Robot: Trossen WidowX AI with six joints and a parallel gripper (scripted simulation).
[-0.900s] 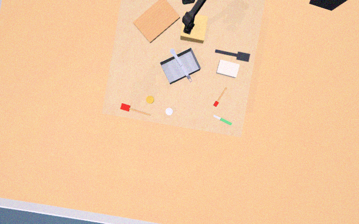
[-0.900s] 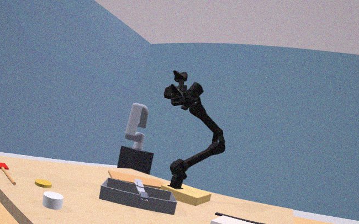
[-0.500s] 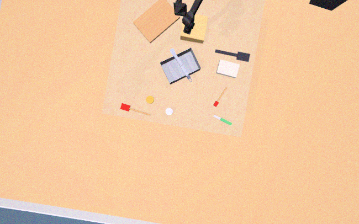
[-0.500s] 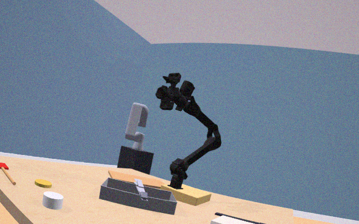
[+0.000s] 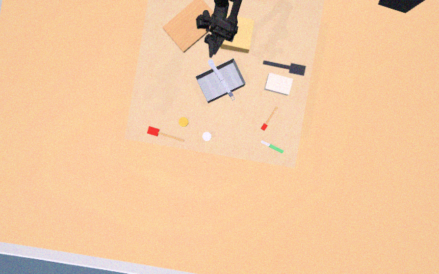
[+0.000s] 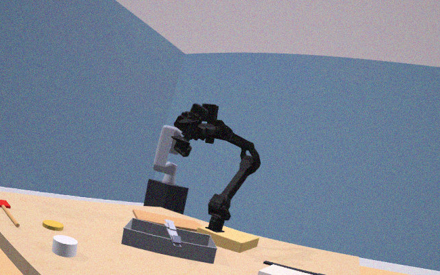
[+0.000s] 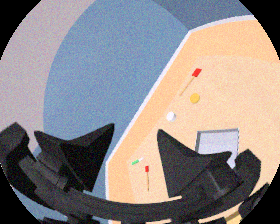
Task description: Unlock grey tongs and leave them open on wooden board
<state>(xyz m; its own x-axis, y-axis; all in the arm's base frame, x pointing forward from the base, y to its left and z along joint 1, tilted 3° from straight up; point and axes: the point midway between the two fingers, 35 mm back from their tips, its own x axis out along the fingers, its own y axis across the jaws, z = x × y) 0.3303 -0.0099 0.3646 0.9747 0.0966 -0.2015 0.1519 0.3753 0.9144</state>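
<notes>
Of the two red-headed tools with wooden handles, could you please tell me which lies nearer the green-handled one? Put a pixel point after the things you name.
The smaller one (image 5: pixel 264 127) (image 7: pixel 147 169), whose handle points toward the white block (image 5: pixel 278 84).
</notes>
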